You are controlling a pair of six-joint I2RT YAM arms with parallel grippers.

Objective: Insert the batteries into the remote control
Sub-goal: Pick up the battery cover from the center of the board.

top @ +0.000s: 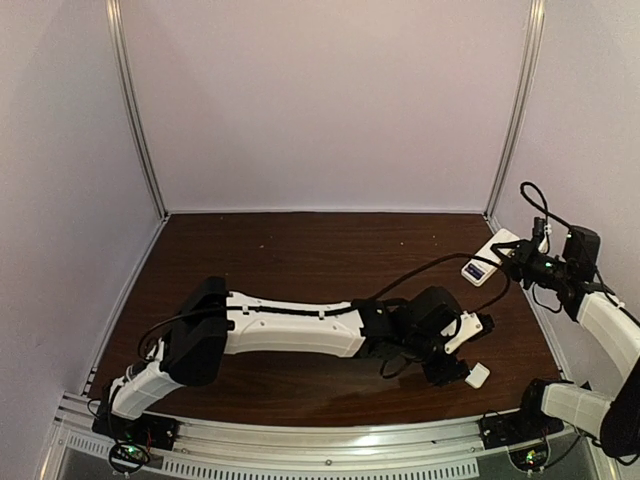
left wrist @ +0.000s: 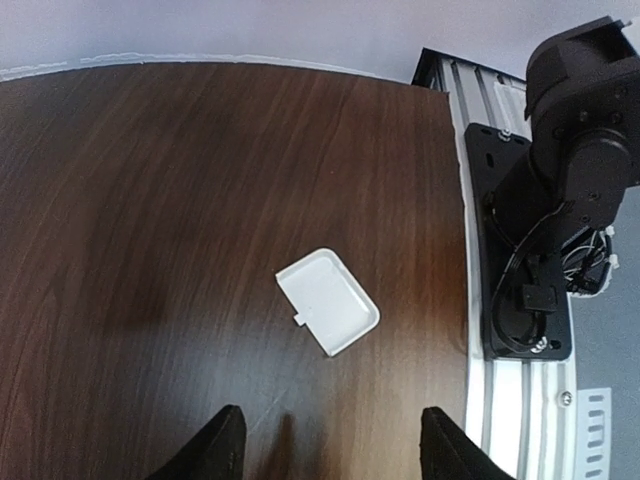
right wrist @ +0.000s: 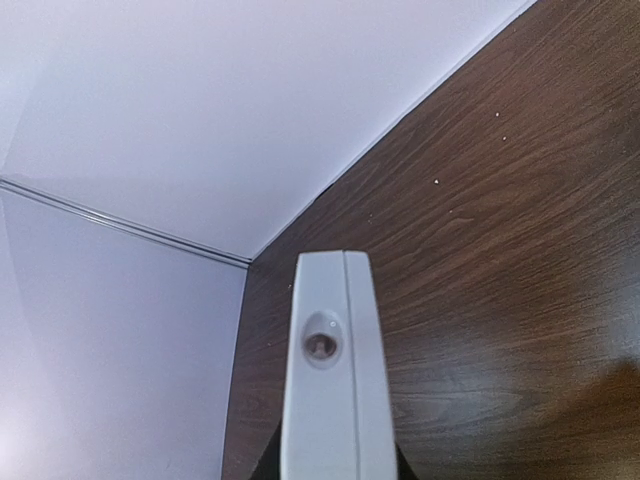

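The left gripper (left wrist: 333, 448) hung spread just short of the small white cover (left wrist: 328, 302), which lay flat on the table (left wrist: 150, 200). Closing on so thin a plate could have skidded it toward the rail (left wrist: 455, 100). Slightly to the cover's right and beyond it, the right gripper (top: 517, 256) pinched the remote control (top: 489, 258) by one end. So narrow a hold might have let it twist or drop. No batteries showed.

Dark wood-grain table (top: 300, 250), boxed by plain pale lilac walls (top: 320, 100) left, far and right. Metal posts (top: 137, 110) in both far corners. Ribbed metal rail (top: 320, 455) along the near edge. Soft, even light.
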